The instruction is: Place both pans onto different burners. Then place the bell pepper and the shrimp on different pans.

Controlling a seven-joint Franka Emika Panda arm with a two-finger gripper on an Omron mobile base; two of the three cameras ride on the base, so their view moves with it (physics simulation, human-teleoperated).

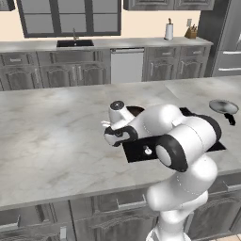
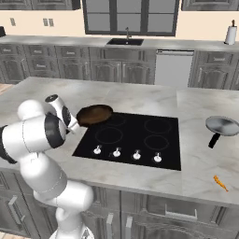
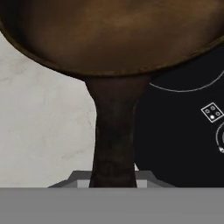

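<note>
At the cooktop's point(image 2: 140, 137) back left corner, my claw point(image 3: 113, 181) pinches the handle of the cast-iron skillet point(image 2: 94, 114), holding it over that edge. The steel pan point(image 2: 222, 126) and shrimp point(image 2: 220, 182) lie on the counter point(image 2: 200, 163) to the right.

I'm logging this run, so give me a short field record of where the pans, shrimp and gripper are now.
skillet: cast-iron skillet over the left rear corner of the cooktop, partly over the counter
steel pan: steel pan on the counter right of the cooktop
shrimp: shrimp on the counter, near the front right edge
gripper: gripper shut on the skillet's handle
</note>
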